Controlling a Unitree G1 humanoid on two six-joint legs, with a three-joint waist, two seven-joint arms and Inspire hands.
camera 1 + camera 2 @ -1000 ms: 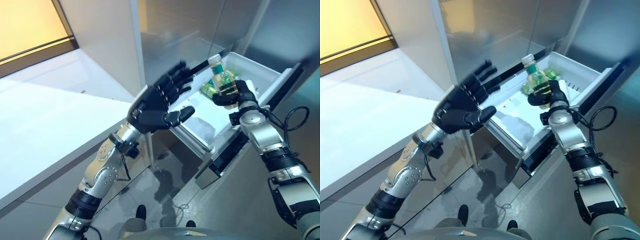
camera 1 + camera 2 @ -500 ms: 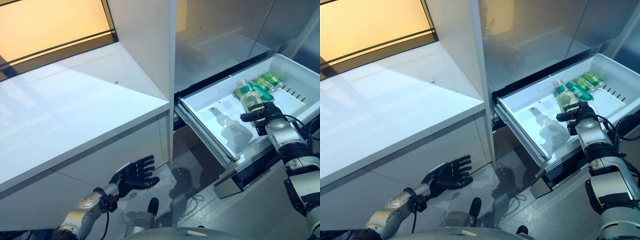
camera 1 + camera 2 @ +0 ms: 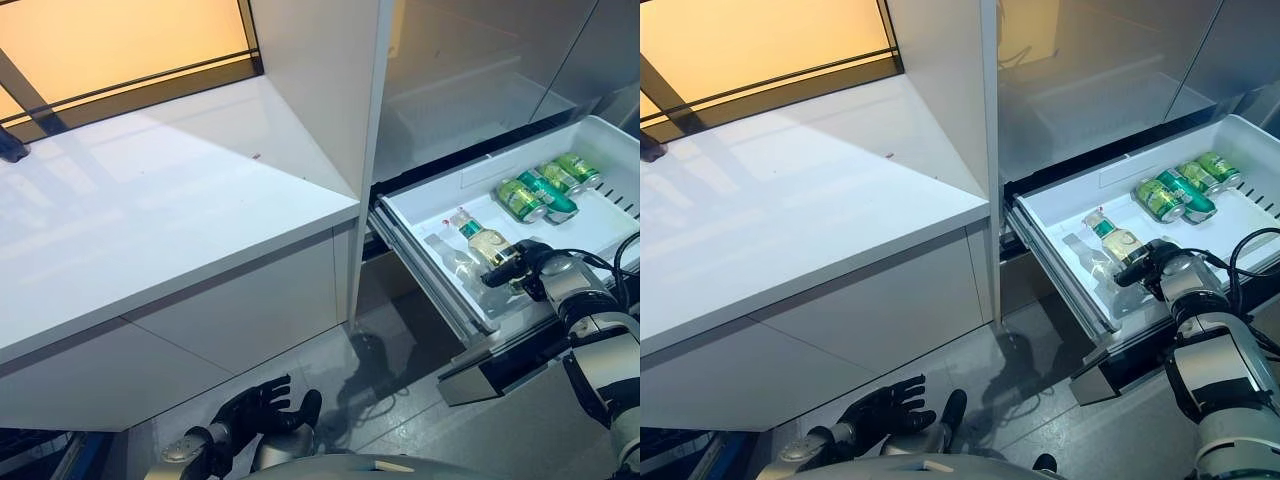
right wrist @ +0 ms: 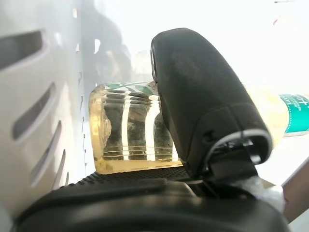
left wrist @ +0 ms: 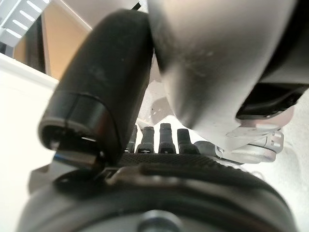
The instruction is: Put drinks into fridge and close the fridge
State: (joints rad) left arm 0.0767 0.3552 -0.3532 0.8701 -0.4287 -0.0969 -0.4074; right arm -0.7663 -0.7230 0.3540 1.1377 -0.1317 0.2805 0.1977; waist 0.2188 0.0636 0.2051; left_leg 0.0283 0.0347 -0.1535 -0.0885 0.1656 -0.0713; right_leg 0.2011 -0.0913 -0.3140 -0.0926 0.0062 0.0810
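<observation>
Your right robot hand [image 3: 533,266] is clamped round the base of the bottle [image 3: 484,242], which lies low inside the open fridge drawer [image 3: 440,197], long axis running from the palm toward the drawer's back, cap away. The cans [image 3: 538,188] lie well beyond. Your left robot hand [image 3: 252,411] hangs low, fingers relaxed apart.

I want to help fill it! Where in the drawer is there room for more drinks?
The white fridge drawer is bare between its near-left wall and the clear bottle held by the right hand. The far corner by the green cans is crowded.
</observation>
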